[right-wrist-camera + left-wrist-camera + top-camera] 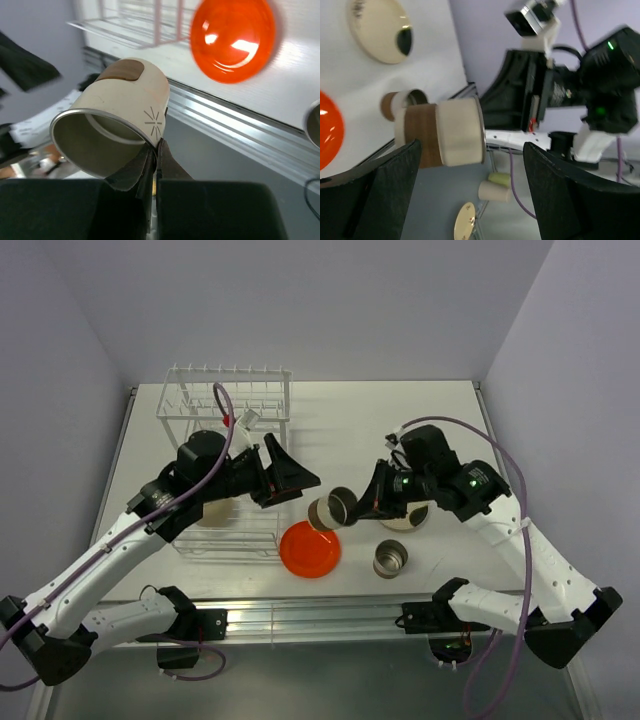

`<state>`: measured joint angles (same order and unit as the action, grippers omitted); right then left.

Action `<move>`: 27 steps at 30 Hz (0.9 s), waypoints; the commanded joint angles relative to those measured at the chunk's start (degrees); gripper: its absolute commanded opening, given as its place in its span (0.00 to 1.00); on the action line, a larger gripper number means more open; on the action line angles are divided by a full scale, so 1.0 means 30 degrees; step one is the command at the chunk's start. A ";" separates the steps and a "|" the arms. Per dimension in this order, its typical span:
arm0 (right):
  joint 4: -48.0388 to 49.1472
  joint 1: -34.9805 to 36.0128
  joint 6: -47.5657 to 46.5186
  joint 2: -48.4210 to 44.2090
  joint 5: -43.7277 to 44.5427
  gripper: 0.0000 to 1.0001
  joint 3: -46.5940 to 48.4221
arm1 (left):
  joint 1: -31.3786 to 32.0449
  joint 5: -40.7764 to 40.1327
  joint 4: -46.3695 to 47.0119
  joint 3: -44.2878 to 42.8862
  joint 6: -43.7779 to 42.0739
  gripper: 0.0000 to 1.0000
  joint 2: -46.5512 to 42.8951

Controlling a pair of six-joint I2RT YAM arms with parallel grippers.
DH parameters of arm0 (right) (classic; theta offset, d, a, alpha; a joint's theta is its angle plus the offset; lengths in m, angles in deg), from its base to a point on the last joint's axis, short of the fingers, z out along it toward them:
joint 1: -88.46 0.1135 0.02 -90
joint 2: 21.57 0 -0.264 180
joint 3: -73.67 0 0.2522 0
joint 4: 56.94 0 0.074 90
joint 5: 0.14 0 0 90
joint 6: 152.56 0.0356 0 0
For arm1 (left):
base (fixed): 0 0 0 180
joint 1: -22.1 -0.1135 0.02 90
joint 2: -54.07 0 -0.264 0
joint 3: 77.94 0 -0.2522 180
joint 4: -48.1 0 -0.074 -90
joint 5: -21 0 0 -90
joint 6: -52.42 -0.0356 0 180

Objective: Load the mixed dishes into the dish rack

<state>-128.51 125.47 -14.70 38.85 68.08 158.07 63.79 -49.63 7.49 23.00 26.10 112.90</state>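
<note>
My right gripper (364, 504) (156, 149) is shut on the rim of a small steel cup (338, 508) (116, 116) (445, 132) with a cream and brown outside. It holds the cup on its side above the table. My left gripper (302, 486) (472, 167) is open, and the cup hangs just beyond its spread fingers, touching neither. The orange-red plate (310, 548) (232, 40) lies flat near the front edge. A second steel cup (391, 559) (403, 102) stands to its right. A cream plate (408, 520) (376, 31) lies partly under my right arm. The white wire dish rack (228, 400) stands at the back left.
A cream dish (210, 512) shows inside the rack's basket under my left arm. The metal rail (320, 615) runs along the table's front edge. Grey walls close in the back and both sides.
</note>
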 commanded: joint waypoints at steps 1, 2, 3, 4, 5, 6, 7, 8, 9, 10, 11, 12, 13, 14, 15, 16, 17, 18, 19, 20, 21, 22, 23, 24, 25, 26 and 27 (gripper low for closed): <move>0.2707 -0.2254 -0.0718 -0.0744 -0.5738 0.00 0.0044 | -0.0186 0.4055 0.7523 0.1079 0.0827 0.89 -0.0859; 0.3120 -0.3420 -0.0399 -0.0863 -0.7778 0.00 -0.0192 | -0.0215 0.4726 0.8559 0.1720 0.1124 0.89 -0.1004; 0.4081 -0.3896 -0.0076 -0.0980 -0.8726 0.00 -0.0455 | -0.0245 0.4936 0.9643 0.1959 0.1620 0.90 -0.1006; 0.4613 -0.4336 0.0246 -0.1213 -0.9606 0.00 -0.1096 | -0.0245 0.5141 1.0843 0.2106 0.1799 0.90 -0.1006; 0.5256 -0.4688 0.0742 -0.1360 -1.1007 0.00 -0.1363 | -0.0245 0.5317 1.1290 0.2282 0.1888 0.90 -0.1006; 0.6278 -0.4692 0.1646 -0.1420 -1.1456 0.00 -0.1540 | -0.0245 0.5638 1.1584 0.2283 0.1917 0.90 -0.0832; 0.6810 -0.4663 0.2061 -0.1565 -1.1693 0.00 -0.1890 | -0.0245 0.5728 1.1558 0.2109 0.1831 0.91 -0.0656; 0.7425 -0.4691 0.3255 -0.1770 -1.2304 0.00 -0.2212 | -0.0245 0.5787 1.1326 0.2021 0.1714 0.91 -0.0509; 0.8649 -0.4692 0.3789 -0.1888 -1.2658 0.00 -0.2476 | -0.0245 0.5903 1.1178 0.1904 0.1481 0.91 -0.0218; 0.8835 -0.4692 0.4055 -0.2005 -1.2894 0.00 -0.2653 | -0.0245 0.6021 1.0974 0.1700 0.1333 0.91 -0.0099; 0.8866 -0.4663 0.4203 -0.2006 -1.2983 0.00 -0.2626 | -0.0245 0.6109 1.1030 0.1669 0.1303 0.91 0.0105; 0.8983 -0.4691 0.4320 -0.2035 -1.3042 0.00 -0.2655 | -0.0216 0.6226 1.1263 0.1668 0.1390 0.91 0.0165; 0.9100 -0.4692 0.4467 -0.2094 -1.3159 0.00 -0.2713 | -0.0245 0.6401 1.1439 0.1639 0.1390 0.91 0.0224; 0.9304 -0.4692 0.4903 -0.2094 -1.3334 0.00 -0.2742 | -0.0216 0.6374 1.1238 0.1552 0.1303 0.90 0.0341; 0.9654 -0.4663 0.5139 -0.2094 -1.3568 0.00 -0.2714 | -0.0245 0.6344 1.1033 0.1464 0.1042 0.91 0.0400; 0.9890 -0.4633 0.5374 -0.2152 -1.3628 0.00 -0.2597 | -0.0245 0.6286 1.0827 0.1289 0.0836 0.91 0.0458; 1.0066 -0.4633 0.5724 -0.2153 -1.3716 0.00 -0.2538 | -0.0245 0.6256 1.0477 0.1200 0.0631 0.90 0.0488; 1.0242 -0.4633 0.5844 -0.2124 -1.3861 0.00 -0.2451 | -0.0245 0.6227 1.0155 0.1170 0.0339 0.91 0.0488; 1.0301 -0.4662 0.5903 -0.2066 -1.3921 0.00 -0.2276 | -0.0245 0.6430 1.0268 0.1257 0.0336 0.90 0.0459; 1.0389 -0.4662 0.6078 -0.2036 -1.3921 0.00 -0.2245 | -0.0245 0.6577 1.0501 0.1374 0.0394 0.90 0.0459; 1.0651 -0.4662 0.6195 -0.2036 -1.3950 0.00 -0.2245 | -0.0245 0.6752 1.1199 0.1491 0.0626 0.90 0.0401; 1.0741 -0.4633 0.6284 -0.1978 -1.4009 0.00 -0.2274 | -0.0245 0.6986 1.1612 0.1811 0.0803 0.90 0.0400; 1.0829 -0.4662 0.6458 -0.1948 -1.4038 0.00 -0.2303 | -0.0245 0.7279 1.1935 0.1960 0.0979 0.90 0.0226; 1.1061 -0.4662 0.6518 -0.1919 -1.4068 0.00 -0.2361 | -0.0216 0.7310 1.2461 0.2280 0.1067 0.90 0.0109; 1.1238 -0.4662 0.6664 -0.1948 -1.4097 0.00 -0.2391 | -0.0216 0.7340 1.2814 0.2457 0.1126 0.90 -0.0038; 1.1356 -0.4633 0.6868 -0.1919 -1.4126 0.00 -0.2420 | -0.0216 0.7485 1.3195 0.2662 0.1446 0.90 -0.0358; 1.1676 -0.4662 0.6986 -0.1890 -1.4185 0.00 -0.2479 | -0.0245 0.7574 1.4185 0.3099 0.1652 0.90 -0.0506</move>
<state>-99.59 111.55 4.01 33.74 28.28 149.59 62.94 -29.80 41.65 30.41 29.80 113.99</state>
